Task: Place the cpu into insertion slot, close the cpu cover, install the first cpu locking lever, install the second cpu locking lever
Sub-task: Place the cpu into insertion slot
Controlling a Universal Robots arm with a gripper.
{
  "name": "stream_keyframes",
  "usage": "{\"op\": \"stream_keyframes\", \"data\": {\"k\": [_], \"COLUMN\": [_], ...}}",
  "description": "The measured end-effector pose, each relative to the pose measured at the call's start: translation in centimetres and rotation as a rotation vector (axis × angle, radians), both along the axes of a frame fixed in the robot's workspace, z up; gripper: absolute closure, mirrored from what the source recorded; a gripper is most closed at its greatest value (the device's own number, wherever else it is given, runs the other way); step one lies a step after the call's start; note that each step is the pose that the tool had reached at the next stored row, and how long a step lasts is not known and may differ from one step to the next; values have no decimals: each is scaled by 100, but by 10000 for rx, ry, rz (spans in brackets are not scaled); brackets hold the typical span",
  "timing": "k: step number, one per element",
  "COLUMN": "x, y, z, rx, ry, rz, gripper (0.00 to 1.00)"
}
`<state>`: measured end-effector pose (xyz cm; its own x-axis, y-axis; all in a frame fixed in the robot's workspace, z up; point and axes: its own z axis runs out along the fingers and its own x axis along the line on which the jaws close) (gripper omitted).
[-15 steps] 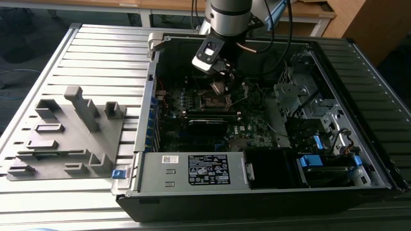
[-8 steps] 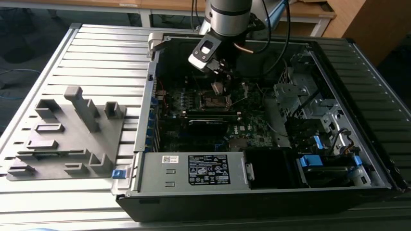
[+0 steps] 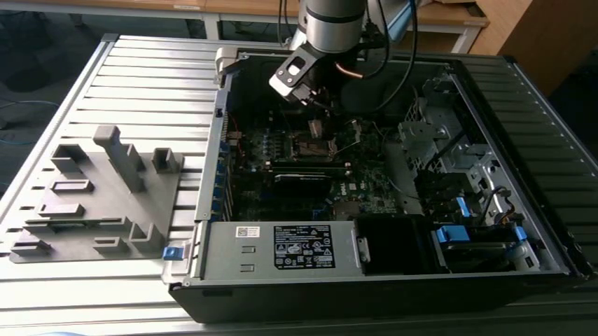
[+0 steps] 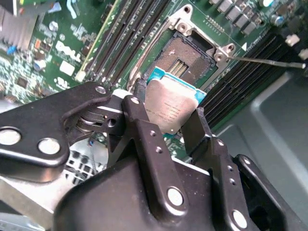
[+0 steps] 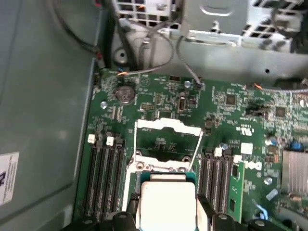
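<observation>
In both wrist views my gripper (image 4: 168, 124) is shut on the cpu (image 4: 169, 107), a flat square chip with a dull silver top, held by two opposite edges between the black fingers (image 4: 139, 120). The cpu (image 5: 166, 199) hangs tilted just above and beside the open insertion slot (image 4: 185, 57) on the green motherboard. The cpu cover (image 5: 168, 129) stands raised at the slot's far side. Two thin wire locking levers (image 5: 196, 149) are swung up and free. In the exterior view the gripper (image 3: 318, 103) hovers over the slot (image 3: 315, 145) inside the computer case.
Memory slots (image 5: 103, 173) flank the slot on both sides, with one stick (image 5: 236, 192) fitted. A white-labelled power supply box (image 3: 304, 246) sits at the case's near end, drive bays (image 3: 449, 150) on the exterior view's right. A grey fixture block (image 3: 94, 196) lies outside the case.
</observation>
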<state>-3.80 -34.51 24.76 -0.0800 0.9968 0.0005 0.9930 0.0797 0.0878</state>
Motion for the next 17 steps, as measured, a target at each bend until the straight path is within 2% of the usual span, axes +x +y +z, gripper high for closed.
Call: {"op": "stream_keyframes", "data": {"k": [3,14,17], "x": [0,0,0], "y": [0,0,0], "z": [-4,-13,-23], "rx": [1,12,35], "ry": [1,-1,1], "rz": [-468,-470,-470], "gripper": [46,46,46]}}
